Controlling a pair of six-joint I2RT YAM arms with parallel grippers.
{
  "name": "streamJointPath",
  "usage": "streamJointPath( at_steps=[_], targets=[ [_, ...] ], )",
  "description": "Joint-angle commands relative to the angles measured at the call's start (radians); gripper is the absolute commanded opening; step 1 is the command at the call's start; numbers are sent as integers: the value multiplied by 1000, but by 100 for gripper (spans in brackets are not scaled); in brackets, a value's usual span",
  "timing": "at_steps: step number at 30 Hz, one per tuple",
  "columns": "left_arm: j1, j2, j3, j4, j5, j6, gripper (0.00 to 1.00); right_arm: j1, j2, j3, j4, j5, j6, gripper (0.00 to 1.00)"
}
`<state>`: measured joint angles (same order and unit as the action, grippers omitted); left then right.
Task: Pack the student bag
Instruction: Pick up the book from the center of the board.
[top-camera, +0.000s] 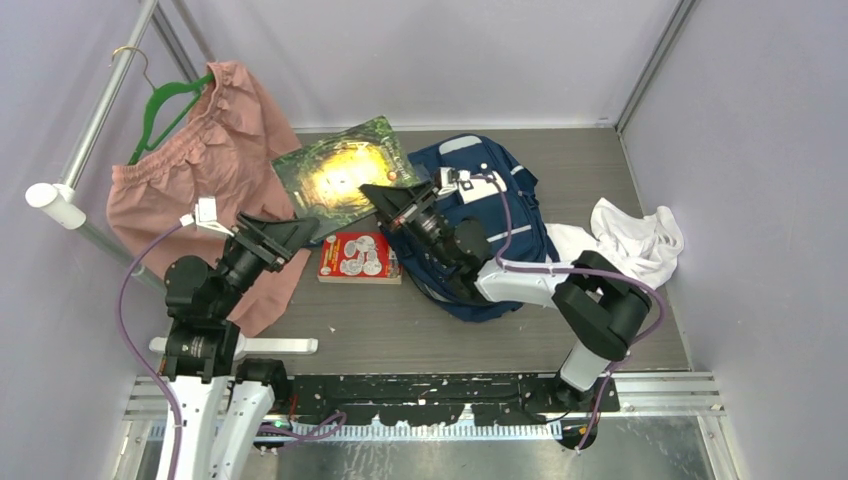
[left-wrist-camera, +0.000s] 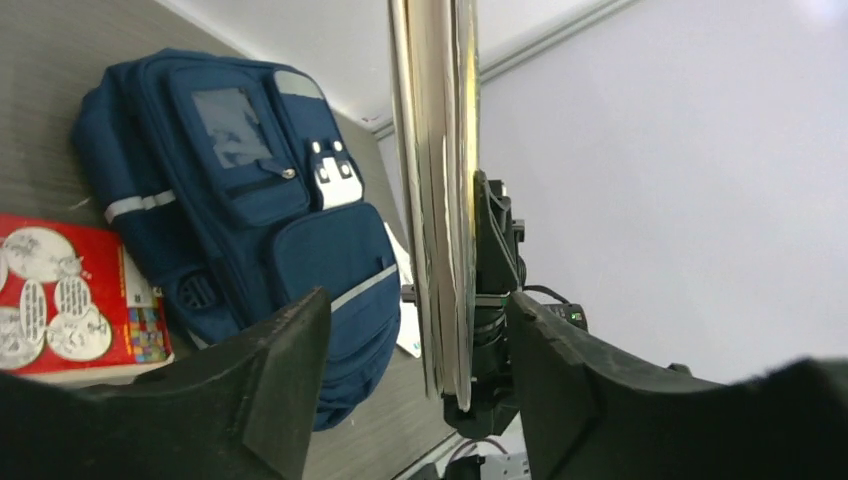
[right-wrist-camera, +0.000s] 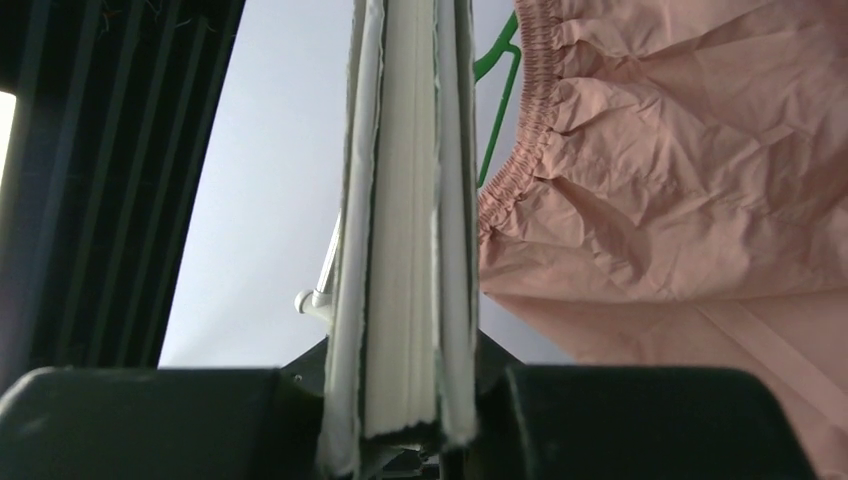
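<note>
The student bag (top-camera: 528, 218) lies flat on the table, navy with white stripes, its front pocket facing up (left-wrist-camera: 250, 200). A thin green book (top-camera: 340, 175) hangs tilted above the table, left of the bag. My right gripper (top-camera: 388, 197) is shut on its right edge; in the right wrist view both jaws press on the covers of the book (right-wrist-camera: 405, 250) around the gripper's midpoint (right-wrist-camera: 400, 410). My left gripper (top-camera: 300, 232) stands open at the book's near-left corner. The page edge (left-wrist-camera: 440, 200) runs between its spread fingers (left-wrist-camera: 410, 325) without touching either.
A red picture book (top-camera: 357, 257) lies flat on the table just left of the bag (left-wrist-camera: 70, 310). Pink shorts (top-camera: 210, 170) hang on a green hanger (top-camera: 165, 105) from a rail (top-camera: 95, 130) at the left. A white cloth (top-camera: 635, 235) is crumpled right of the bag.
</note>
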<state>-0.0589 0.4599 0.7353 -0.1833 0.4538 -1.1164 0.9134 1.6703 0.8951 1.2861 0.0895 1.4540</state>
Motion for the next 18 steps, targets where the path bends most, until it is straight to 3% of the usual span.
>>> streamJointPath(
  at_steps=[1, 4, 6, 9, 11, 12, 15, 18],
  targets=[
    [-4, -17, 111, -202, -67, 151, 68, -124, -162, -90, 69, -154, 49, 1],
    [-4, 0, 212, -389, -140, 257, 78, -274, -307, -211, -90, -327, 15, 1],
    [-3, 17, 260, -446, -128, 308, 83, -381, -430, -259, -302, -467, -58, 1],
    [-5, 112, 318, -469, 96, 329, 93, -488, -607, -214, -795, -680, -329, 1],
    [-5, 253, 376, -568, 283, 373, 98, -499, -680, -124, -1162, -748, -567, 1],
    [-4, 290, 397, -634, 311, 412, 99, -499, -701, -88, -1280, -787, -651, 1],
    [-4, 302, 403, -649, 309, 519, 100, -498, -752, -42, -1396, -941, -762, 1],
    [-4, 277, 348, -519, 481, 516, 100, -498, -789, -38, -1373, -1076, -776, 1]
  ],
)
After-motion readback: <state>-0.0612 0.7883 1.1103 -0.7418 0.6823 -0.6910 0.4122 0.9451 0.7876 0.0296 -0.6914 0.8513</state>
